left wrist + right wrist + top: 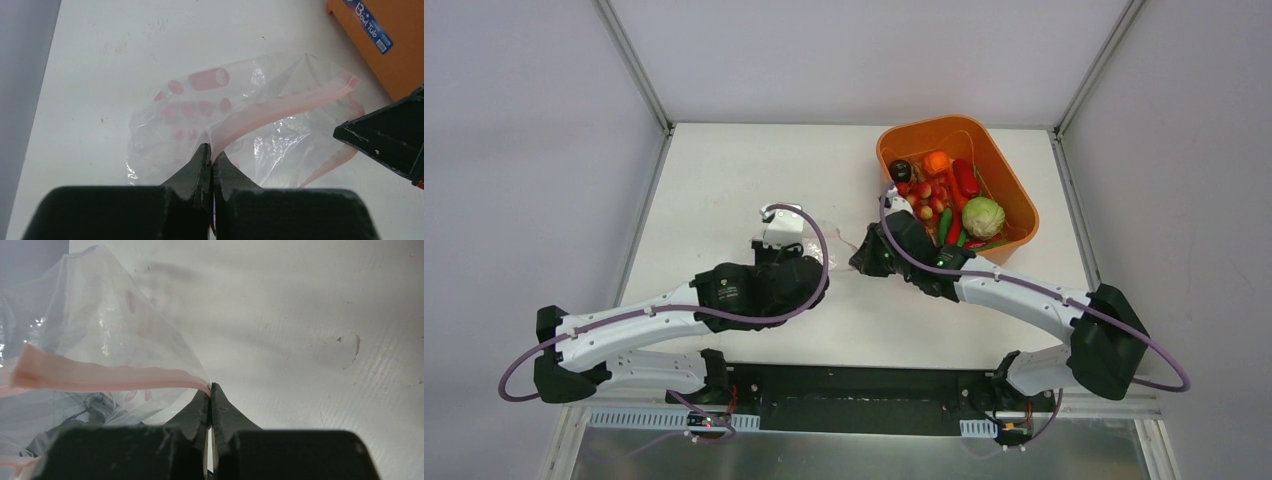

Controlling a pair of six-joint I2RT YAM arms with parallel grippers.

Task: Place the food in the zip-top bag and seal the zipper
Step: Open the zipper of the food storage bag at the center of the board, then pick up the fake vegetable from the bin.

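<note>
My left gripper (pixel 212 154) and right gripper (pixel 210 390) were each clamped on the zipper (pixel 280 107) of the zip-top bag (pixel 200 110). The food (pixel 936 195) sat in the orange tub (pixel 1012 185) nearby. Risk noted: slick strip slipping out, collapsing the mouth.

The bag (pixel 240 95) is showing as thin clear plastic, crinkling and throwing small glossy glints, with faint pink dots printed on it. Its zipper (pixel 100 376) is looking like a thicker, duller pink plastic strip. The left gripper (pixel 210 151) is showing matt black plastic with a slightly grainy face. The right gripper (pixel 210 388) is looking the same, with pale scuffs. The table (pixel 325 315) is reading as matt white, lightly scratched and speckled. The tub (pixel 1012 190) is shining as smooth orange plastic, with a blue printed label (pixel 372 25) sticking to its wall. The food (pixel 934 195) is gleaming like glossy moulded plastic.
</note>
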